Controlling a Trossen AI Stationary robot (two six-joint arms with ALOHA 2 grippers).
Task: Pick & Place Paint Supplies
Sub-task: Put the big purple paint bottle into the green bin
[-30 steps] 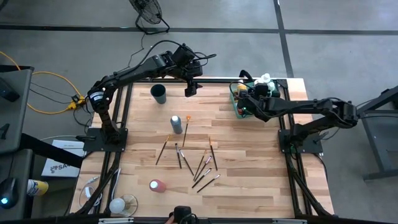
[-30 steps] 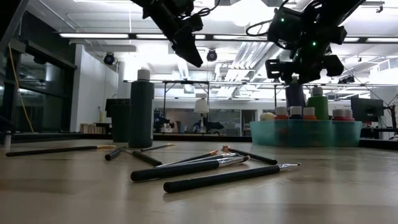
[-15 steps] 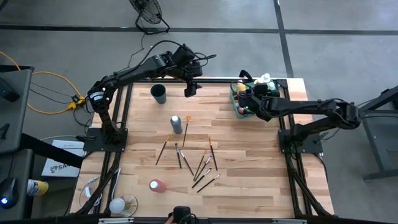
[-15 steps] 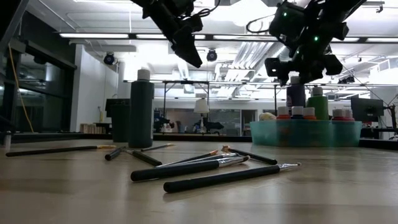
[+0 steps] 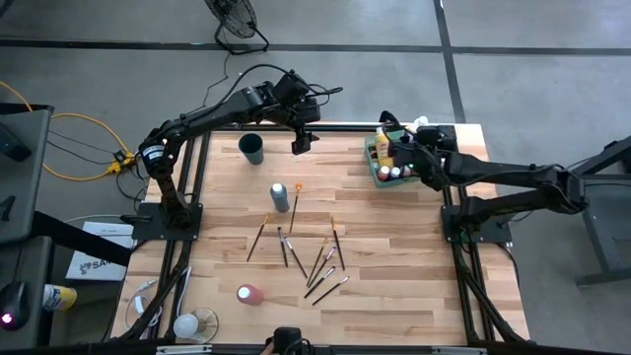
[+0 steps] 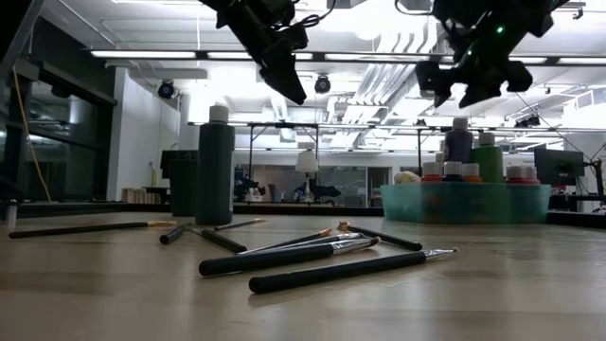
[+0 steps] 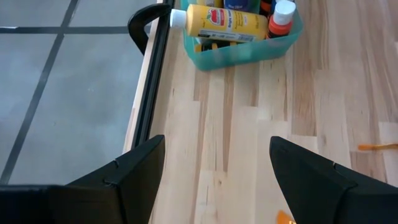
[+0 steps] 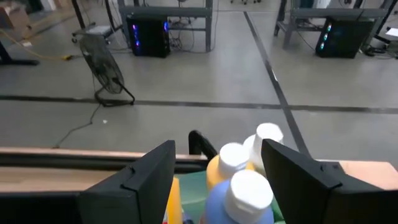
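Wood counter [image 5: 394,256], workshop behind. Right claw [image 8: 214,171] wide, empty, above tray [image 5: 380,168] of paint bottles [image 5: 394,173]. Left claw [image 5: 301,146] wide, empty, near cup [image 5: 252,148]. Brushes [image 5: 315,261] well away from tray: approach low, pinch one handle mid-length.

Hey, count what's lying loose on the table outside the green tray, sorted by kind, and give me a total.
Bottles: 2, both standing, one pink
Brushes: about 8, some overlap so the count is rough
Cup: 1
Total: about 11
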